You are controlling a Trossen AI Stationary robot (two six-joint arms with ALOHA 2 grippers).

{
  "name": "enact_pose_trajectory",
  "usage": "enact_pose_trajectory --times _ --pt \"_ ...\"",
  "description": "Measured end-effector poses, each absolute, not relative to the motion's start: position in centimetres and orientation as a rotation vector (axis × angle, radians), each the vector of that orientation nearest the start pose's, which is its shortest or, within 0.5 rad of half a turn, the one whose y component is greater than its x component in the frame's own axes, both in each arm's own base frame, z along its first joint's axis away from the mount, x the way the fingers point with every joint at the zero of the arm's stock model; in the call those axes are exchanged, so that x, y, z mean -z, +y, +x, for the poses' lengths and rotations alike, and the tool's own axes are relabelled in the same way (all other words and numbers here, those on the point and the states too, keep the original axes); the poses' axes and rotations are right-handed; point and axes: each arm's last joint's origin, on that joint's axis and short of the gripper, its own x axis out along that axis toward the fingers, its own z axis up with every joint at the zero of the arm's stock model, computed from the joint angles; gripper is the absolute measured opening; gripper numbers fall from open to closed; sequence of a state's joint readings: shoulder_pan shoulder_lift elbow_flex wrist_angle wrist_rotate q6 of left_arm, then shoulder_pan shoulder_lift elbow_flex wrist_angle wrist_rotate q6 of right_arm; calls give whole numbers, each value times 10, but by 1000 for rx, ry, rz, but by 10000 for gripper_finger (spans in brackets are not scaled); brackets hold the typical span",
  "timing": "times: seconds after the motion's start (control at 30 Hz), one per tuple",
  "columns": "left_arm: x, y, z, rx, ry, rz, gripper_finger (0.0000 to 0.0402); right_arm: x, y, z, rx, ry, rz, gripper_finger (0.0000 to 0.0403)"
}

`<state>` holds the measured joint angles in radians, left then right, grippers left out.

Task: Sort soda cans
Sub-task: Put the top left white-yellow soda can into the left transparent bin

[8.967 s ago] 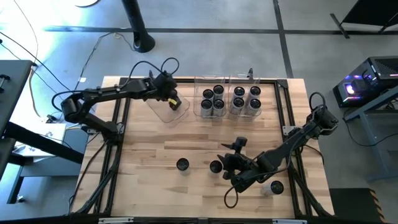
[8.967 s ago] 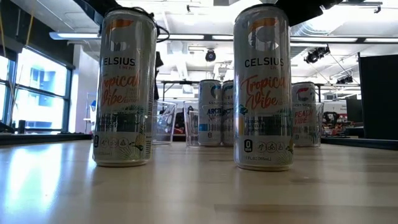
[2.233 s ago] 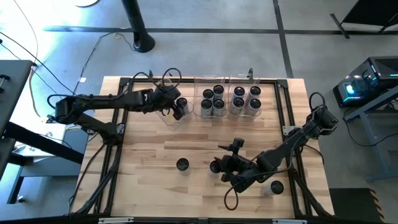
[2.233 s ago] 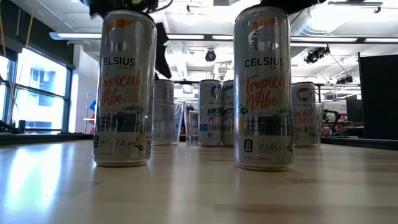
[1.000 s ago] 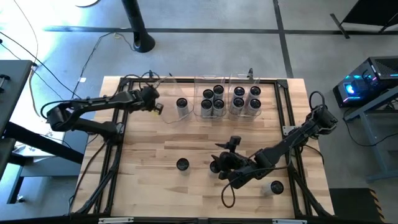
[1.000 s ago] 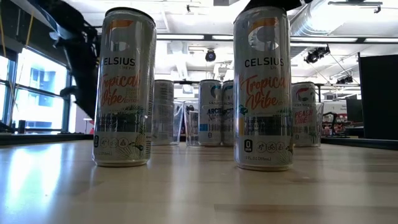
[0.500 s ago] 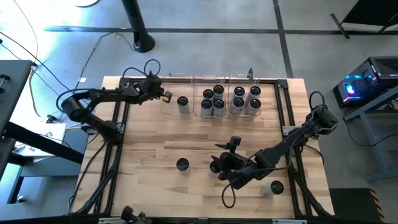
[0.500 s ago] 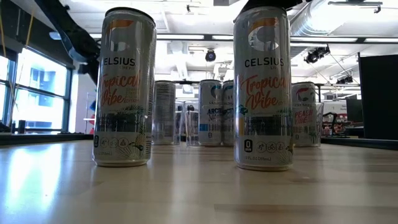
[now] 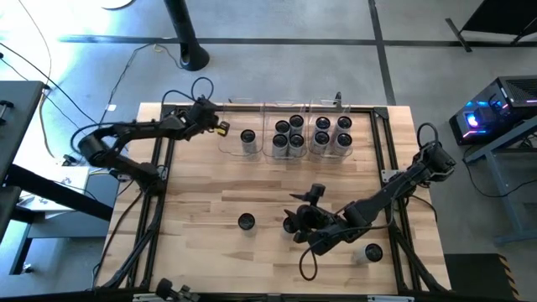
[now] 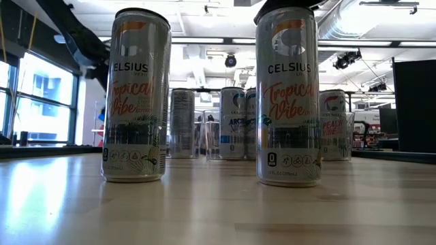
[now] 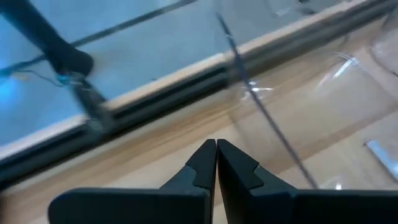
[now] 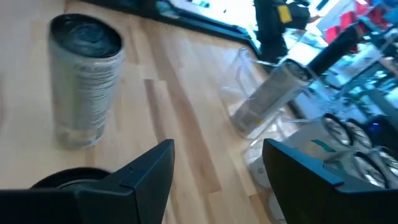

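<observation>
My left gripper [image 9: 220,128] [image 11: 216,149] is shut and empty at the far left, just left of a clear bin [image 9: 230,154] in which one soda can [image 9: 247,137] [image 10: 181,122] stands upright. My right gripper [image 9: 295,220] [image 12: 217,168] is open over a loose can [image 9: 290,226] [image 10: 286,95] near the table's middle. That can's dark top [image 12: 62,182] shows under one finger, and only bare table lies between the fingertips. Another loose can [image 9: 246,221] [image 12: 84,87] stands upright to its left. A third [image 9: 372,252] stands near the right front corner.
Two more clear bins [image 9: 267,151] [image 9: 346,153] at the far edge each hold several upright cans. A dark frame [image 9: 159,168] runs round the wooden table. Bare wood lies between the bins and the loose cans.
My left gripper, shut, has drawn away from the bin with the single can, gone toward the table's far edge and turned about. The can stays upright in its bin. My right gripper has kept still over its can.
</observation>
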<state>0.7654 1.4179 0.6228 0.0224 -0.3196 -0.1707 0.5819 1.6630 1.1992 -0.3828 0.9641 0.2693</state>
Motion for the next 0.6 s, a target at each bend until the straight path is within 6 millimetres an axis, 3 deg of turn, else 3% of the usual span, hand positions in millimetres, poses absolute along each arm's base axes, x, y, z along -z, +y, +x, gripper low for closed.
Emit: enact_pose_trajectory --times 0.1,0.2,0.4,0.5,0.6 --pt "-182 179 173 -1118 713 -296 7 -254 172 299 477 520 -343 238" --pt "-199 161 166 -1103 720 -279 7 -280 178 288 470 472 -328 238" --pt "-218 97 164 -920 570 -263 7 -322 184 251 425 384 -287 238" --pt "-219 60 165 -804 456 -247 7 -326 190 240 397 369 -251 238" --pt "-221 23 168 -648 366 -201 5 -314 198 235 378 377 -226 238"
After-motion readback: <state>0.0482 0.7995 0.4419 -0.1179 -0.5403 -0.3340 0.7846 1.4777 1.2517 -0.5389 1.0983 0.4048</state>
